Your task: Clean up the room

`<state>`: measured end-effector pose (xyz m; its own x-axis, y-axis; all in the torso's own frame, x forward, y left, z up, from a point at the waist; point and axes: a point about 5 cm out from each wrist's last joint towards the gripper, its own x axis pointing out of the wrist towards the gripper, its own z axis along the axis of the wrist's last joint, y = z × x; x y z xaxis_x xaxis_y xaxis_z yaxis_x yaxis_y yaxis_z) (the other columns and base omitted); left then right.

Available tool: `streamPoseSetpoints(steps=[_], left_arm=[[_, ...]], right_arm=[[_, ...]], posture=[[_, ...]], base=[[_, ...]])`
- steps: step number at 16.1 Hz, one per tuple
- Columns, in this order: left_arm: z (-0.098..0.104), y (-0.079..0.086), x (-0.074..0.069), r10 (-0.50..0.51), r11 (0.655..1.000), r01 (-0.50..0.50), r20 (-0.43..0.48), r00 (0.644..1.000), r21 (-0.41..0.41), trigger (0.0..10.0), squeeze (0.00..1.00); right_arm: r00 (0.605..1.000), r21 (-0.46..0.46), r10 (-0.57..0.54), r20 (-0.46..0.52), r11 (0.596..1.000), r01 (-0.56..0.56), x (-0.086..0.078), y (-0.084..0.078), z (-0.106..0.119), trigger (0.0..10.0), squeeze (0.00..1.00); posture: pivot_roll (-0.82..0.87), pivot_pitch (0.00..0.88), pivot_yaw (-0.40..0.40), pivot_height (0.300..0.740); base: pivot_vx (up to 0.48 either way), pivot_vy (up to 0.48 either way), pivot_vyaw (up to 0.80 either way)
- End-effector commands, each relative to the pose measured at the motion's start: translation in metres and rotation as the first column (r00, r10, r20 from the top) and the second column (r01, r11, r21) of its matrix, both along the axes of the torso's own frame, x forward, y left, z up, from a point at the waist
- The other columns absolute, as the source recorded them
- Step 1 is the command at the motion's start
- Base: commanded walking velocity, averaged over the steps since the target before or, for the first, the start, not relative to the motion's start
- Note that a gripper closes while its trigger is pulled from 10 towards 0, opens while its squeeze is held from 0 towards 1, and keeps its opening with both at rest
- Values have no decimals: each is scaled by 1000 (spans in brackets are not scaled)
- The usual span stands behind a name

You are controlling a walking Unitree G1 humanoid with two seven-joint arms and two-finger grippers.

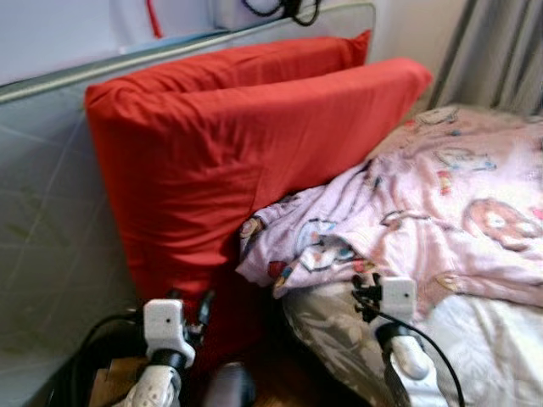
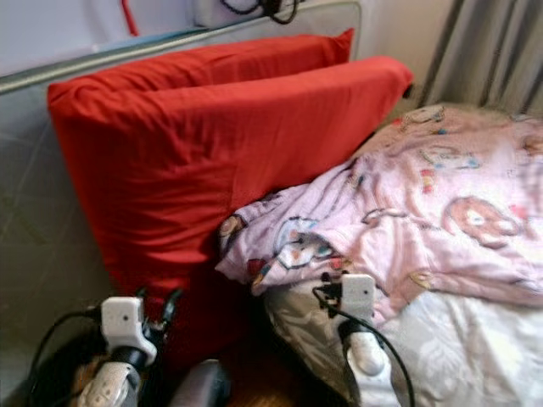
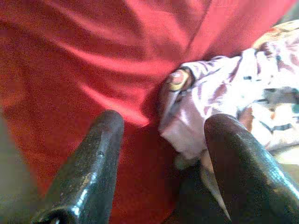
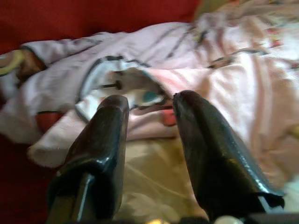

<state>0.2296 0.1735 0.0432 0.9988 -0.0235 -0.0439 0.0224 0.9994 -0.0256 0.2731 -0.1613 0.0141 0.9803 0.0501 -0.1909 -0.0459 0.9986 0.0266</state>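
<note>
Two grippers wait low with fingers spread, holding nothing: left gripper (image 3: 161, 154) faces the red pillow (image 1: 229, 153), right gripper (image 4: 149, 112) points at the pink blanket (image 1: 424, 220) — its rumpled corner lies just ahead, nearer this arm.

Grey curtain (image 1: 501, 51) hangs beyond the bed; black cables (image 1: 284, 8) dangle above.

The red pillow (image 1: 221, 161) stands upright against the grey headboard (image 1: 51, 229), blocking the left side. The pink printed blanket (image 1: 424, 212) spreads across the mattress (image 1: 475, 348), its bunched edge touching the pillow. A dark, narrow gap remains below that edge, between pillow and mattress, between the two grippers.
</note>
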Motion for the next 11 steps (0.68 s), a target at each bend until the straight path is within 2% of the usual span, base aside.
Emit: streamPoseSetpoints(steps=[1, 9, 11], left_arm=[[2, 3, 2, -1, 1000, 1, -2, 1000, 8, 10000, 0], [3, 1, 2, -16, 1000, 16, -3, 1000, -3, 10000, 0], [3, 1, 3, -17, 1000, 17, -4, 1000, -1, 10000, 0]], right_arm=[[1000, 11, -12, 5, 1000, 12, 2, 1, 2, 10000, 0], [999, 5, -52, -7, 999, 52, 1, -4, -1, 10000, 0], [997, -6, -63, -37, 998, 63, 2, -5, -4, 10000, 0]], posture=[[104, 0, -14, 618], [106, 0, -12, 618], [105, 0, -12, 618]], base=[[0, 0, 0], [0, 0, 0], [0, 0, 0]])
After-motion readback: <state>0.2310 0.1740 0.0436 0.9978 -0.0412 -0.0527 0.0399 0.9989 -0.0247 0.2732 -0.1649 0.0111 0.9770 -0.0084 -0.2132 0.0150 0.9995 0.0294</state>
